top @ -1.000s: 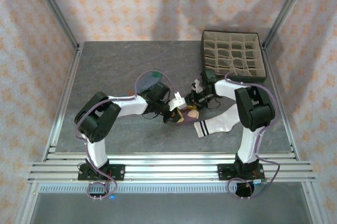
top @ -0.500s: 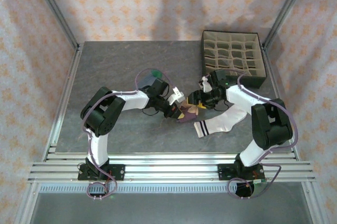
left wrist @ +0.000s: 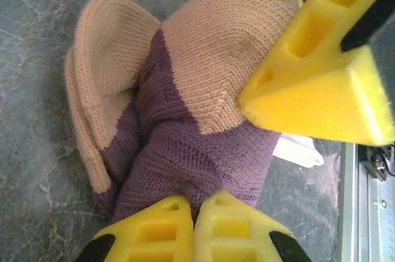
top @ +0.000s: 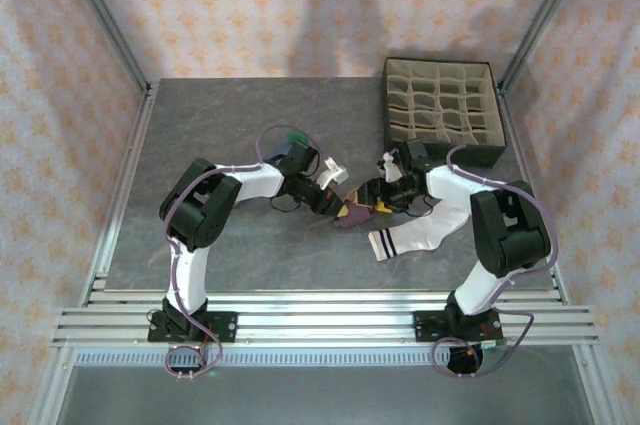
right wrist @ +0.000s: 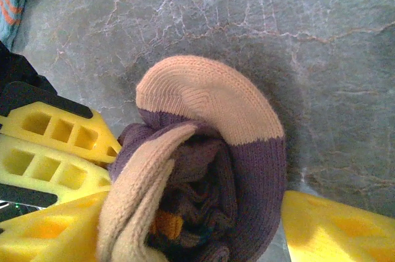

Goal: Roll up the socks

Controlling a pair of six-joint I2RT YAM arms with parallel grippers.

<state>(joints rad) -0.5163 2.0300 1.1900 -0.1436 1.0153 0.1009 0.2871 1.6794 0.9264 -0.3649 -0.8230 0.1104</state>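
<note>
Right arm's elbow swings out toward the near right and its jaws spread. The left arm folds in a little, and the roll barely shifts.

Left gripper (left wrist: pixel 196 205): clamped on the purple sock (left wrist: pixel 179 139), pinching the dark end of the bundle.

Right gripper (top: pixel 374 204): jaws wide, straddling the peach end. One finger (left wrist: pixel 315 83) touches the peach knit, but I read that as contact, not a grip.

Location: the purple sock is a half-made roll in the middle of the table (top: pixel 230 115), lying between the two grippers. White sock (top: pixel 418 233) lies flat just to the near right of it. Grey-blue sock (top: pixel 292 138) sits behind the left forearm. Compartment box (top: pixel 480 152) is at the far right, well apart from the roll.

Key relation: the roll's long axis runs from the left pinch toward the right gripper, roughly left-right across the table. Left arm anchors it and the right is the free hand, already at the open end. My guess is the right takes the peach flap next and pulls it over the bundle, so it needs to close along that axis, not across it.

Views:
- Right wrist looks straight into the open end, with stacked folds inside and the peach flap curling over the top.
- Top view gives only a small dark lump there, but shows the layout of the other socks.
- Left wrist shows the pinch and the finger contact.
</note>
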